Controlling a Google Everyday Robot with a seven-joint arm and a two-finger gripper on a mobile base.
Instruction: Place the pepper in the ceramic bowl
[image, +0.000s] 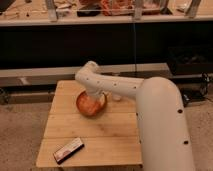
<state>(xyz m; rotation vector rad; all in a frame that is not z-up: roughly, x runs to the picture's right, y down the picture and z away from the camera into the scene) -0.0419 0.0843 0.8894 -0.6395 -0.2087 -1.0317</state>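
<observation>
— Where is the round, shallow, orange-brown glazed ceramic bowl (90, 105) found?
— It is set on the light wooden table (80, 132), around the middle.
— And the gripper (95, 95)?
— It is lowered into the bowl, under the white arm (150, 100). Whether it is spread or closed cannot be told; the pepper is hidden. A flat rectangular box (68, 150) with a pale top and black side is laid near the front edge, well apart.

You will find a flat box with a pale top and black side (68, 150) lying near the wooden table's (100, 131) front-left edge, with a long low ledge (45, 71) behind.
</observation>
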